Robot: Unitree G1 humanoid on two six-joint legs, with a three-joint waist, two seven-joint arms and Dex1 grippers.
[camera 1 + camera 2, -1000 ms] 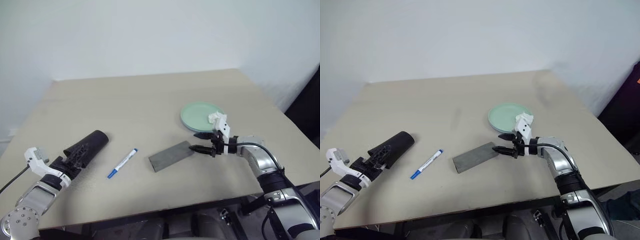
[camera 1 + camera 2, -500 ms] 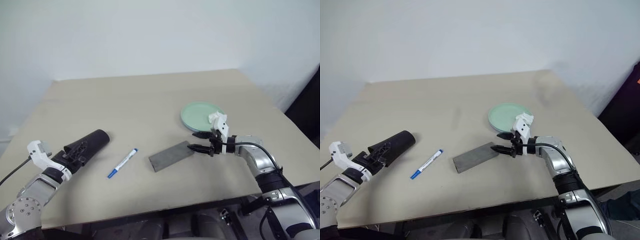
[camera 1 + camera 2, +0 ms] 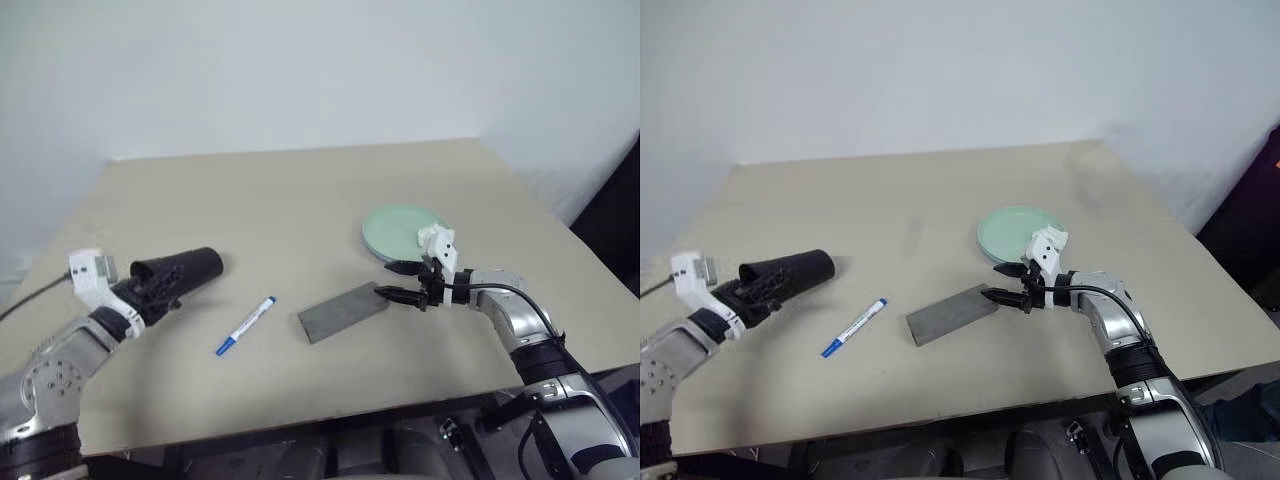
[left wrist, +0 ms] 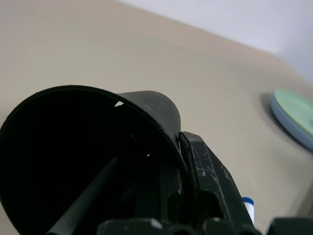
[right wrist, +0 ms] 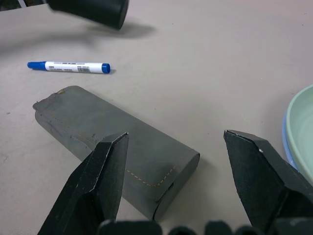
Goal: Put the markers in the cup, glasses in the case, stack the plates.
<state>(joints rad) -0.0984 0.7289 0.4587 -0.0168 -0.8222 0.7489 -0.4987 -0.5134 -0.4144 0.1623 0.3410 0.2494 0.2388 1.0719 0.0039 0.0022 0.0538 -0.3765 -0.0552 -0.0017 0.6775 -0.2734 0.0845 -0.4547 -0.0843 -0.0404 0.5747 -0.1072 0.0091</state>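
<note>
Cup (image 3: 180, 272) in left pincer (image 3: 150, 290), off table (image 3: 300, 200)

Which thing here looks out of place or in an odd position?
The cup is not upright: the left gripper holds it by the rim, nearly on its side, mouth toward the gripper. One marker lies loose on the table, beside the closed case. Nothing looks spilled or broken.

1. The cup (image 3: 180, 274) was held on its side above the table's (image 3: 300, 190) left part by the left gripper (image 3: 150, 293).
2. A marker (image 3: 246, 325) lay right of the cup.
3. The case (image 3: 342, 311) lay right of the marker.
4. The right gripper (image 3: 392, 282) stood at the case's right end.
5. The plates (image 3: 395, 230), stacked, sat behind the case.
</note>
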